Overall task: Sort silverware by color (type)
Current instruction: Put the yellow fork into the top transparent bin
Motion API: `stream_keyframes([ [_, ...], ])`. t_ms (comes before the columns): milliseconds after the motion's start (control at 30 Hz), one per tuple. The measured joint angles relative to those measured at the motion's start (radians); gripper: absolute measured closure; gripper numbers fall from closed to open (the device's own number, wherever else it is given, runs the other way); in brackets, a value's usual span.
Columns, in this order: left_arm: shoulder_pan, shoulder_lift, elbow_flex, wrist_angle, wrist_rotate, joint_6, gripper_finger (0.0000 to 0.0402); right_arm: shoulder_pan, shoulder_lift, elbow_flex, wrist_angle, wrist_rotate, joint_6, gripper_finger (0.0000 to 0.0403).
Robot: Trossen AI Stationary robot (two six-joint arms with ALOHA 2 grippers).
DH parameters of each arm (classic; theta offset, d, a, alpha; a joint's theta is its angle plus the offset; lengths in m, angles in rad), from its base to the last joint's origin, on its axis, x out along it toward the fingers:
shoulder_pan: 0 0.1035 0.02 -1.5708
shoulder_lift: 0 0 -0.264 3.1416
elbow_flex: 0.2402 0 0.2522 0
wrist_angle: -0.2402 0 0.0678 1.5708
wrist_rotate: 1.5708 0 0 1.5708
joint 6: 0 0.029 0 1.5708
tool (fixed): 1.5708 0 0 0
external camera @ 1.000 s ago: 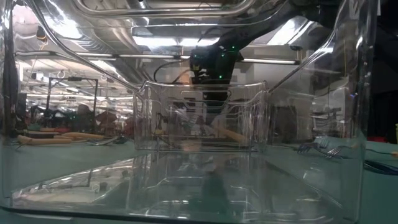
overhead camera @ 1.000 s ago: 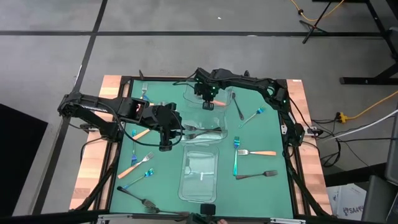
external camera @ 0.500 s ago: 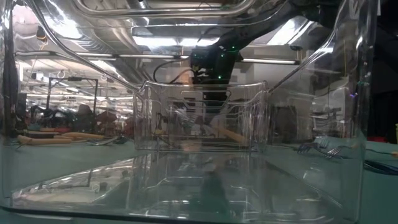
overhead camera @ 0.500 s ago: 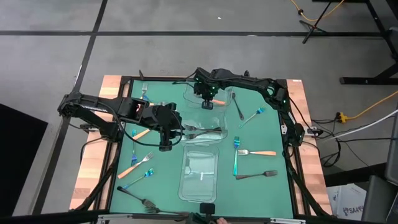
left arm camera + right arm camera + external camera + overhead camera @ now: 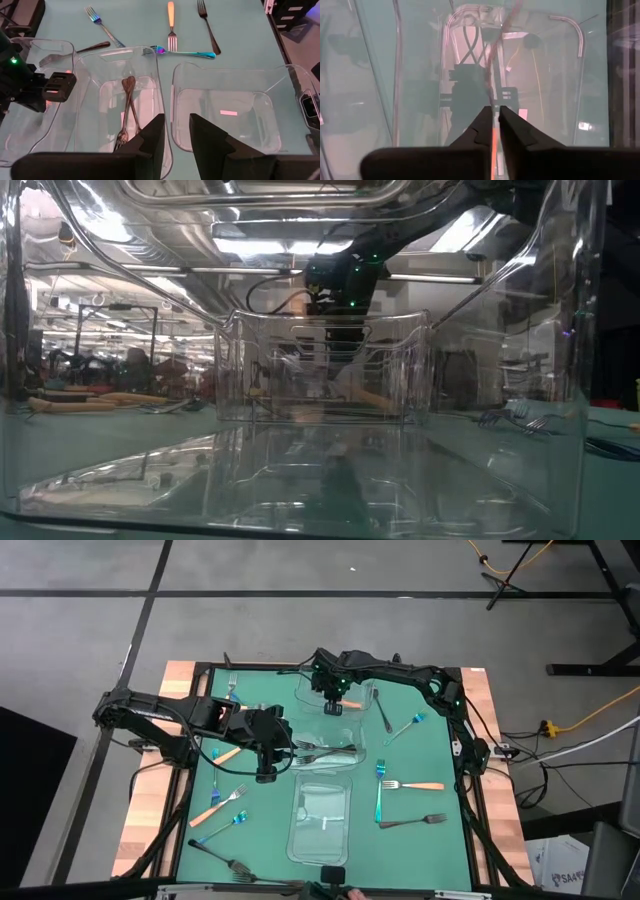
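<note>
High view: right tool (image 5: 334,708) over the far container (image 5: 312,690), orange-handled fork (image 5: 350,705) at its tip. Left tool (image 5: 265,776) waits by the middle container (image 5: 352,755).

Right wrist: fingers (image 5: 481,125) barely parted around the orange handle (may snag, or drop outside).

Left wrist: empty, part-open.

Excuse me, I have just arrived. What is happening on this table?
The robot is sorting forks into clear containers. The right gripper hangs over the far container with an orange-handled fork between its fingers, seemingly about to drop it. The left gripper waits, open, beside the middle container, which holds dark forks. The near container looks empty, and more forks lie on the mat.
</note>
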Motion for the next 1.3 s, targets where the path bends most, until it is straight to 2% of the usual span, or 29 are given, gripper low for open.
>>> stream_keyframes([
  [267,0.000,0.000,0.000,-0.018,0.000,0.000,0.0318,0.000,0.000,0.000,0.001,0.000,0.000,0.0319],
  [733,0.000,0.000,0.000,-0.067,0.000,-0.026,0.0318,0.000,-0.034,0.000,0.016,0.000,-0.007,0.0315],
  [1033,0.000,0.000,0.000,-0.141,-0.007,-0.028,0.0318,0.002,-0.167,0.000,-0.024,0.000,-0.007,0.0315],
  [1300,0.000,0.000,0.000,-0.205,-0.016,-0.080,0.0318,0.022,-0.325,0.000,-0.162,0.021,0.028,0.0315],
])
